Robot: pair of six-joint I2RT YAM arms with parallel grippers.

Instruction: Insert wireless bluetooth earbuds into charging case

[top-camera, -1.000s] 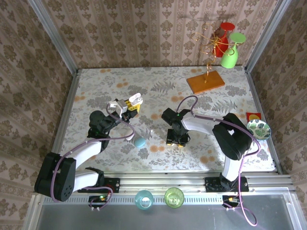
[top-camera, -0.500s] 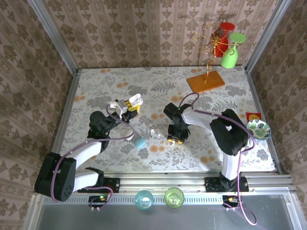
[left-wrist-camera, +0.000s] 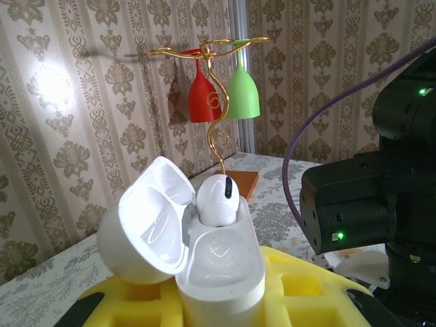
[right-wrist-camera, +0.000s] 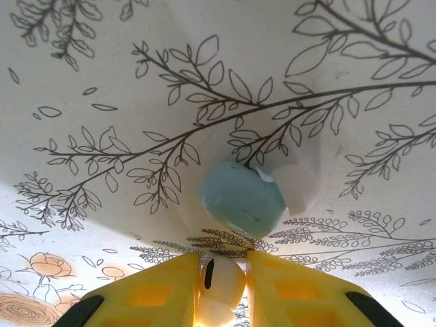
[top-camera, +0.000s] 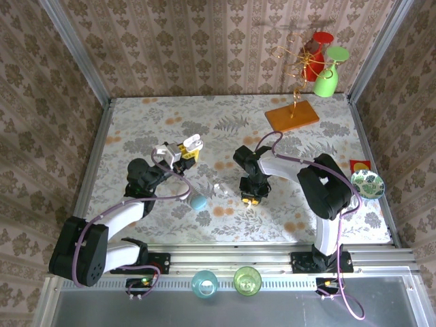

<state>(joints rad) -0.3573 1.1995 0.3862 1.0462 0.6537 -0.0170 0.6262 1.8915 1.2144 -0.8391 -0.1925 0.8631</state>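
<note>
**White, Teal, Yellow**

The glossy white oval plastic charging case carries a white earbud with a black spot. Behind the case: a red glass, a green glass. Near it, a teal-blue oval case on the pale, dark-leaf-printed worktop; a black-spotted white earbud between the right claw's yellow fingers.

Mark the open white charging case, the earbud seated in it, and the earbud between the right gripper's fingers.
open white charging case [left-wrist-camera: 221, 272]: left wrist view, front of its body.
seated earbud [left-wrist-camera: 216, 201]: left wrist view, its rounded white head.
pinched earbud [right-wrist-camera: 223, 281]: right wrist view, middle of its white shell.
</note>
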